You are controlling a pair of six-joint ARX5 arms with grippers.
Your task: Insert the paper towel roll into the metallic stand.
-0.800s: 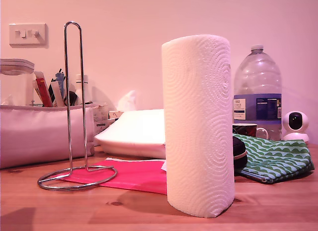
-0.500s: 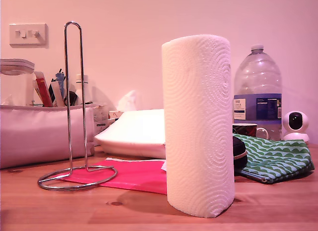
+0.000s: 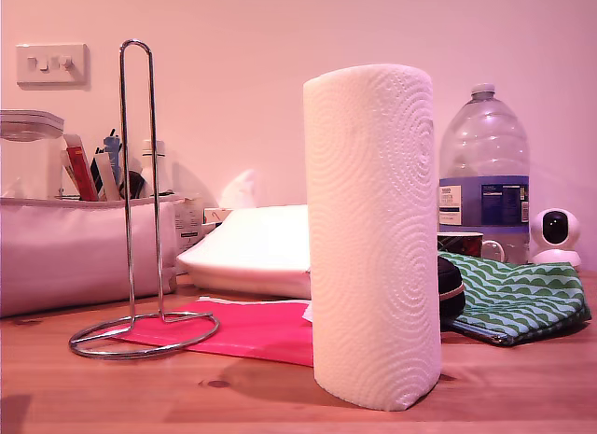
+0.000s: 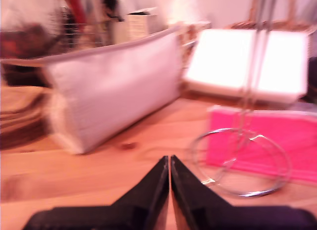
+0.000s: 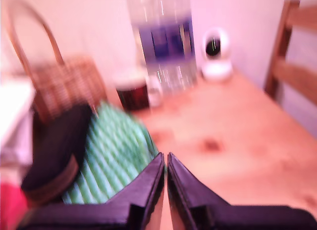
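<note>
The paper towel roll (image 3: 373, 238), a tall white embossed cylinder, stands upright on the wooden table in the middle of the exterior view. The metallic stand (image 3: 128, 182), a chrome loop on a ring base, stands empty towards the exterior view's left, apart from the roll. Neither gripper shows in the exterior view. My first gripper (image 4: 169, 159) is shut on nothing, low over the table, with the stand (image 4: 255, 81) just ahead of it. My second gripper (image 5: 165, 155) is also shut and empty, above bare wood beside a green patterned cloth (image 5: 114, 156). Both wrist views are blurred.
A grey pouch (image 3: 84, 252) holding pens and a flat white package (image 3: 256, 243) lie behind the stand, and a pink sheet (image 3: 252, 327) lies partly under it. On the exterior view's right are a water bottle (image 3: 483, 173), a mug (image 3: 466, 243), a small camera (image 3: 555, 233) and the green cloth (image 3: 513, 294). A wicker basket (image 5: 59, 86) sits behind.
</note>
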